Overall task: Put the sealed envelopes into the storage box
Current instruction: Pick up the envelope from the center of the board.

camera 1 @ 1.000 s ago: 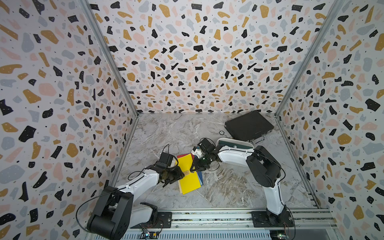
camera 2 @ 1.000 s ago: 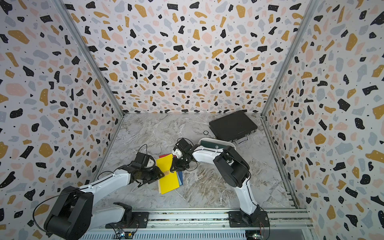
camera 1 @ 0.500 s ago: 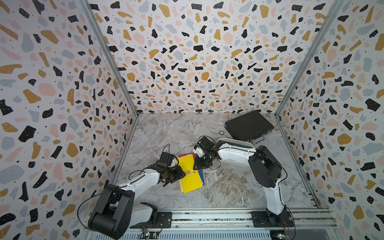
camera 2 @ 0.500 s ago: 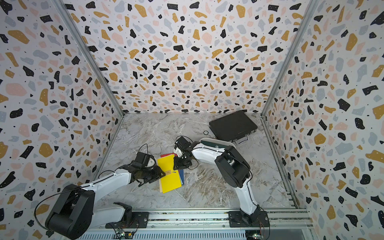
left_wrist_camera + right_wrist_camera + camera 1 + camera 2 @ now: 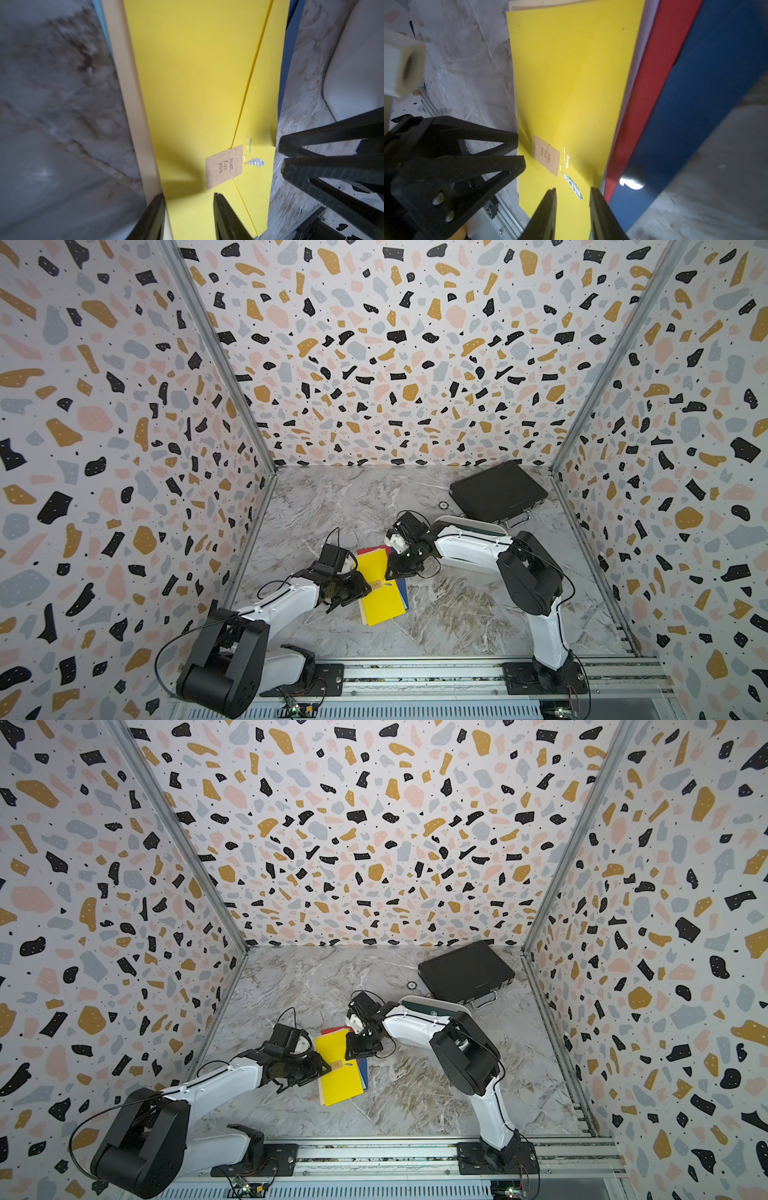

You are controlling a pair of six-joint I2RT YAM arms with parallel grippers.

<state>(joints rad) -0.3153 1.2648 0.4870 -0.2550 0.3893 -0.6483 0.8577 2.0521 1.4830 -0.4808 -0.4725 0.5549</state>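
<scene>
1. In both top views an enclosure is seen, with terrazzo-patterned walls [image 5: 399, 364] on three sides and a grey marbled floor [image 5: 449, 614]. A metal rail [image 5: 374, 1156] runs along the near edge and carries both arm bases.
2. A black briefcase [image 5: 498, 493] [image 5: 465, 971] lies flat in the far right corner. A small ring [image 5: 443, 504] lies on the floor just beside it.
3. The storage box [image 5: 478, 521] [image 5: 440, 1001] stands just in front of the briefcase and is partly covered by the right arm. A dark green envelope [image 5: 419, 1008] is seen inside it.
4. The remaining sealed envelopes [image 5: 380, 587] [image 5: 338, 1069] lie stacked on the floor between the two arms, well apart from the box. A yellow envelope is uppermost; red [image 5: 374, 549], navy [image 5: 402, 593] and cream [image 5: 363, 614] edges show beneath it.
5. The left gripper [image 5: 365, 589] [image 5: 326, 1069] and the right gripper [image 5: 390, 572] [image 5: 351, 1050] are set at opposite long edges of the yellow envelope.
6. In the left wrist view, the left gripper [image 5: 188, 199] is seen with its jaws parted, the yellow face showing between them; nothing is clamped. A brown tag [image 5: 224, 166] reading "just for you" and a silver feather [image 5: 255, 162] are noted on the flap.
7. In the right wrist view, the right gripper [image 5: 572, 189] is likewise parted over the yellow face, with nothing pinched. Whether either gripper's tips touch the paper cannot be told.
</scene>
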